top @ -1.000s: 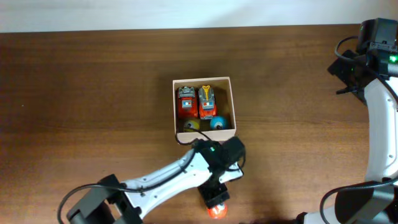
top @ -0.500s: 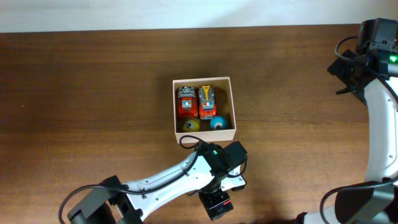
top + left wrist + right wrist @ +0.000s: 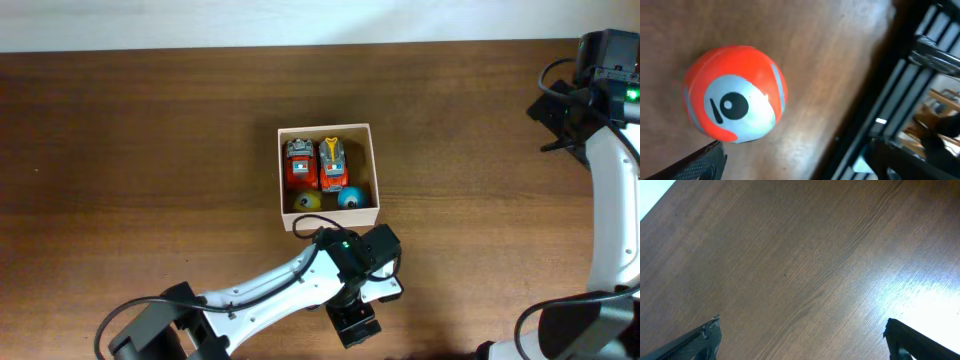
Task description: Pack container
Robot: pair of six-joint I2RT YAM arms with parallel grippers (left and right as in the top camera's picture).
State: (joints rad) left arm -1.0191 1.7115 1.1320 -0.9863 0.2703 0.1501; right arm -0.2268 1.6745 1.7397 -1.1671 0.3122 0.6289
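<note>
The container (image 3: 374, 165) is a small white box, open at the top, in the middle of the table. Inside it are two red toy trucks (image 3: 298, 163) side by side, with a yellow ball (image 3: 307, 201) and a blue ball (image 3: 348, 197) in front of them. An orange ball (image 3: 734, 101) with a pale patch lies on the wood in the left wrist view, just ahead of my left gripper (image 3: 800, 170). That gripper is open, with one finger (image 3: 695, 165) close under the ball. In the overhead view the left gripper (image 3: 353, 322) hides the ball. My right gripper (image 3: 802, 340) is open over bare wood.
The table's front edge (image 3: 867, 85) runs close beside the orange ball, with dark frame parts beyond it. The right arm (image 3: 610, 200) stands along the table's right side, far from the container.
My left gripper's jaws have opened wider and the wrist has shifted slightly right. The orange ball, seen at the fingertips from overhead a second ago, is now covered by the gripper. The right arm is still.
</note>
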